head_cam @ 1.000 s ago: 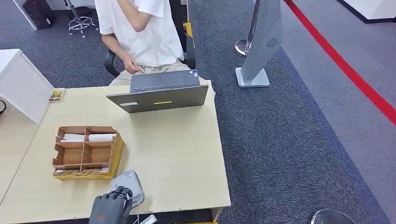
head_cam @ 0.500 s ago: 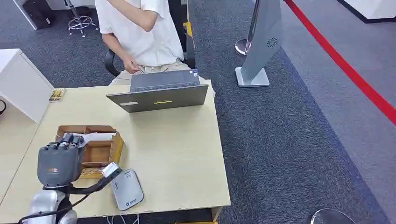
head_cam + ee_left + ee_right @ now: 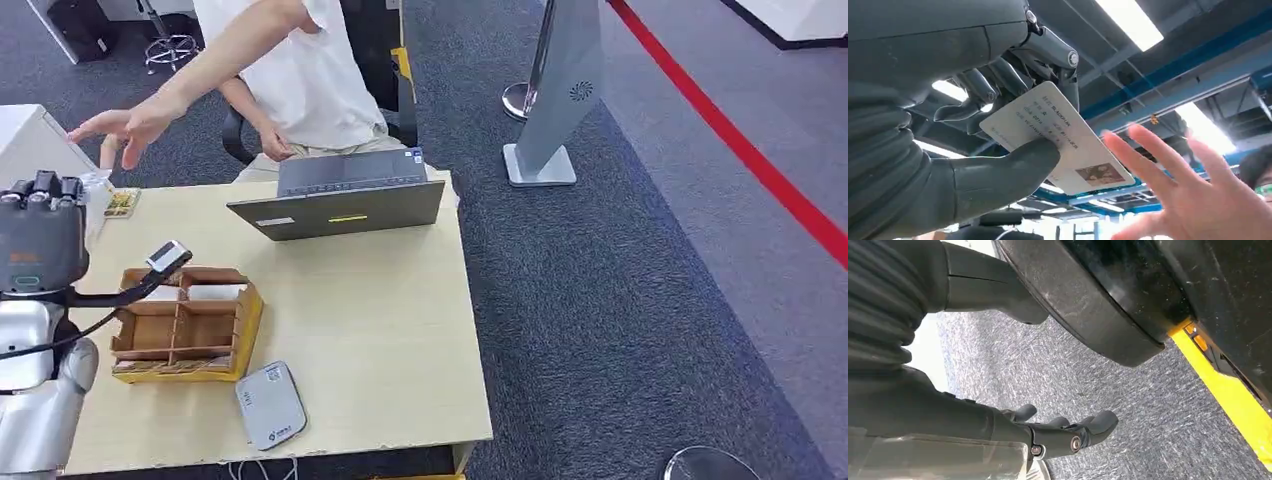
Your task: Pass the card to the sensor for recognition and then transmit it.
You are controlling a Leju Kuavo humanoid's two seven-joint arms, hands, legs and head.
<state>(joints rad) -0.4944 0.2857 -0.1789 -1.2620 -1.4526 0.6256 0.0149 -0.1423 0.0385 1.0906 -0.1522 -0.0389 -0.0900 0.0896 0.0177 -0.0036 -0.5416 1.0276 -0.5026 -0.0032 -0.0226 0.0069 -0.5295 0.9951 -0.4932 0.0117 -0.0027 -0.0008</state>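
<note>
On the desk and above its left end, largest to smallest:
Desk (image 3: pixel 380 330): pale wood, on grey carpet.
Person (image 3: pixel 300 70): seated behind the desk; one hand (image 3: pixel 125 128) reaches, fingers spread, toward the robot's raised hand.
Laptop (image 3: pixel 340 205): open at the far edge, lid toward the robot.
Divided box (image 3: pixel 185 328): brown, on the desk's left part.
Left hand (image 3: pixel 40 245): raised at the left end, pinching the card between thumb and fingers.
Right hand (image 3: pixel 1058 432): hangs over carpet, fingers loosely curled, holding nothing.
Sensor (image 3: pixel 271 405): grey pad near the front edge, just right of the box.
Card (image 3: pixel 1058 137): white, printed text and small photo; the person's fingertips are just beside it.
</note>
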